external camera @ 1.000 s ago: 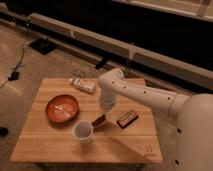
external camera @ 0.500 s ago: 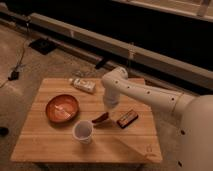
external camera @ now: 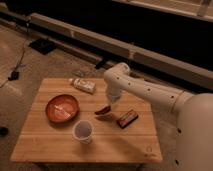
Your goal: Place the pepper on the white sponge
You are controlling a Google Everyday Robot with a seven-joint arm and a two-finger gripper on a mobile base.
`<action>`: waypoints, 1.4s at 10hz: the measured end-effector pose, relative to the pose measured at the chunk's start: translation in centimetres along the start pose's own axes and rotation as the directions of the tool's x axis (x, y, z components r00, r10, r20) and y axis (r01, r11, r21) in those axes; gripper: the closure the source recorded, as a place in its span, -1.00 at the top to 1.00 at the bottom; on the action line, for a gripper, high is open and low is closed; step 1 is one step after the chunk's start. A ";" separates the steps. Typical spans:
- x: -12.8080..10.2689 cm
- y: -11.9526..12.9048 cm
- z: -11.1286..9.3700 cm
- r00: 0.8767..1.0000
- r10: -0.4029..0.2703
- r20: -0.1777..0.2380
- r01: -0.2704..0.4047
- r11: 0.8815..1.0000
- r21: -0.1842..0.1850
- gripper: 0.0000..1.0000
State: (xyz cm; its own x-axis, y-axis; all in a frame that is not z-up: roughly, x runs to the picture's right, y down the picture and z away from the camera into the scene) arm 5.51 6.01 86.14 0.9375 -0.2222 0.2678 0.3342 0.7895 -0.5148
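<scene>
The gripper (external camera: 109,105) hung over the middle of the wooden table (external camera: 50,146), at the end of the white arm (external camera: 146,90) that reached in from the 3 o'clock side. Its fingers pinched the pepper (external camera: 102,110), which stuck out from the tip toward 8 o'clock, tilted, and sat a little above a dark shadow on the wood. The orange-red bowl (external camera: 50,100) lay empty, at 9 o'clock from the pepper and well apart from it. The white cup (external camera: 82,131) stood upright at 7 o'clock from the pepper, just beside the bowl's rim at its 5 o'clock. A dark bar with orange-brown edges (external camera: 127,118) lay flat near the pepper at 4 o'clock, not touching it. A pale packet with dark markings (external camera: 83,85) lay near the table's far edge, at 11 o'clock from the gripper.
</scene>
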 end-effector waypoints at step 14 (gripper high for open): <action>10.5 -8.9 0.3 0.984 0.175 0.027 -0.177 0.979 0.103 -0.75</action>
State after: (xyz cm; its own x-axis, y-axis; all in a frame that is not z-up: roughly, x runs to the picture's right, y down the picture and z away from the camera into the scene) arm 12.37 -3.18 93.81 0.9785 -0.0648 0.1958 0.1512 0.8712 -0.4670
